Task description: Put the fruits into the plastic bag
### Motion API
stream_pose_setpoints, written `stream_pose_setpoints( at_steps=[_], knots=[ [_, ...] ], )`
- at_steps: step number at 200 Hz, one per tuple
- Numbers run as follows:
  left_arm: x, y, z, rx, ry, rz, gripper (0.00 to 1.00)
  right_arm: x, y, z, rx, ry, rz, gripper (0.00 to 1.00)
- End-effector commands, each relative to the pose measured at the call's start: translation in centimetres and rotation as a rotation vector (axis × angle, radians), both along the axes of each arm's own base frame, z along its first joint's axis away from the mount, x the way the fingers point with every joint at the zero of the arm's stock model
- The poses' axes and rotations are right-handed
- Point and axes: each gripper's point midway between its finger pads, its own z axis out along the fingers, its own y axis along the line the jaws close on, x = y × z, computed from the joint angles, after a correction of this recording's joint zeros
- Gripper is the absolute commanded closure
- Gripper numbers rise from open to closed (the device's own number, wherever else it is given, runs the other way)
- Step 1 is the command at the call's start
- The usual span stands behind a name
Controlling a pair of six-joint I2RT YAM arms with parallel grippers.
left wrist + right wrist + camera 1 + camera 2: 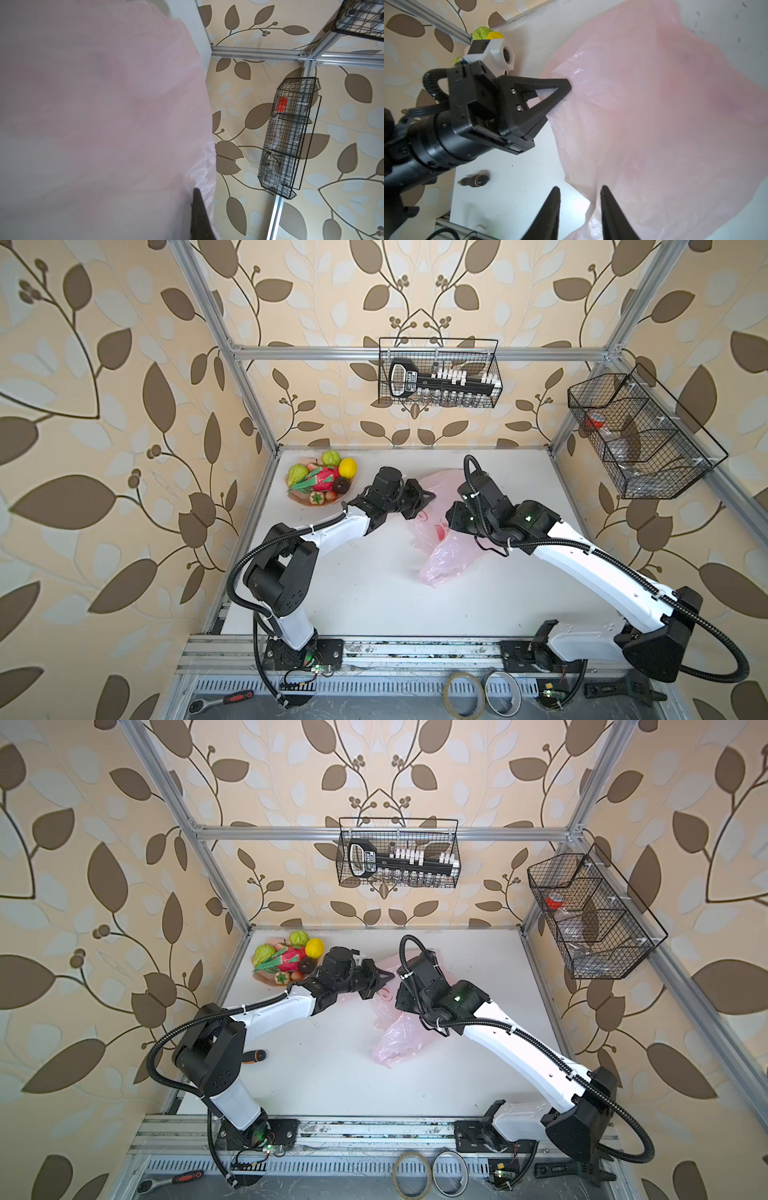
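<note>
Clamped shut with the left gripper (pixel 569 88) on a fold at the far left edge of the bag (pixel 654 104). Parted a little at the right gripper (pixel 579 190), gripping nothing, tips right at the bag's edge. Held up by the left gripper between both arms, toward the far middle. In the far left corner, a dish (pixel 299 501) heaped with fruits (pixel 326 480), apart from the bag.
</note>
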Motion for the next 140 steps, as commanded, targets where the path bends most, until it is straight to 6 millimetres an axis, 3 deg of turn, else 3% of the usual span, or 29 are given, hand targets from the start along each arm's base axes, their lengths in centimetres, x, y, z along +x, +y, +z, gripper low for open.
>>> stream_pose_setpoints(
  at_steps=[1, 30, 86, 107, 140],
  knots=[
    [-0.2, -0.2, 5.1, -0.031, -0.128, 0.002, 1.0, -0.8, -0.7, 0.6, -0.051, -0.007, -0.018, 0.53],
    [-0.4, -0.3, 5.3, -0.028, -0.133, -0.001, 1.0, -1.7, -0.9, 0.7, -0.127, -0.023, -0.016, 0.41],
    [-0.6, -0.3, 4.9, -0.022, -0.126, -0.004, 1.0, -3.6, -1.7, -0.4, -0.294, -0.044, -0.014, 0.33],
    [-0.7, -0.4, 4.9, -0.023, -0.125, -0.009, 1.0, -3.4, -1.8, -1.6, -0.321, -0.042, -0.02, 0.31],
    [-0.9, -0.3, 4.8, -0.014, -0.125, -0.01, 1.0, -2.4, -0.7, -1.7, -0.321, -0.064, -0.015, 0.3]
  ],
)
